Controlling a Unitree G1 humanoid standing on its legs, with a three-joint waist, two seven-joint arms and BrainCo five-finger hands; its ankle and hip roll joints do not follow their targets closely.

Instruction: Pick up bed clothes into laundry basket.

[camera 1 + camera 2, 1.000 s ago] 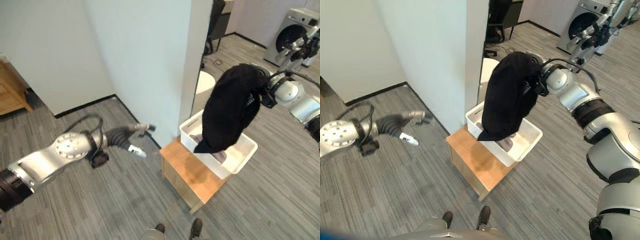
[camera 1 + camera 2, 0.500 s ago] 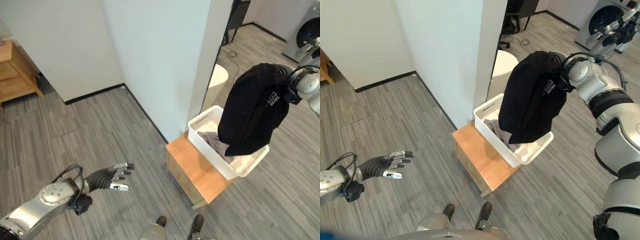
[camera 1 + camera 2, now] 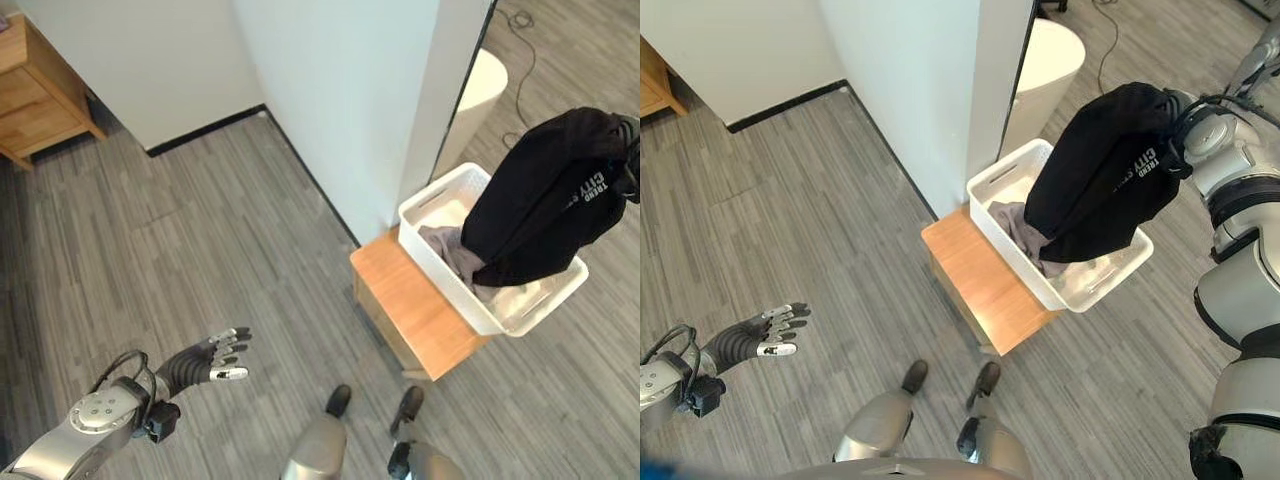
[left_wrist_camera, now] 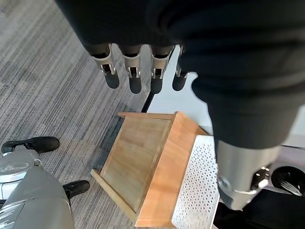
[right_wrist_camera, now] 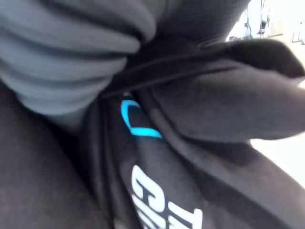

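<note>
**Black garment hanging right over the basket, looks like drop time**

Biggest thing in the room is the white wall (image 3: 330,90) that juts out with a corner, and tucked against that corner is a low wooden counter (image 3: 985,285). I'd guess it's parked there so the basket sits at a height the arm can reach without bending.

On the far end of that counter sits the white laundry basket (image 3: 440,205), and there's a grey piece of clothing (image 3: 450,250) lying inside it.

The task's thing, a black garment (image 3: 1105,180) with pale lettering, hangs from the right hand up at the robot's right side, draped so its lower end dips into the basket while the top is bunched high. Held up like that, the cloth can fall straight in rather than snag on the rim, at least that's my read. The right hand itself is buried under the fabric, and its wrist view just has dark folds pressed close, so I can't tell what its fingers are doing.

The left hand (image 3: 205,358) is low over the grey plank floor (image 3: 200,220), well apart from the counter, fingers (image 4: 135,78) straight and spread, holding nothing. Probably just kept out of the way.
</note>
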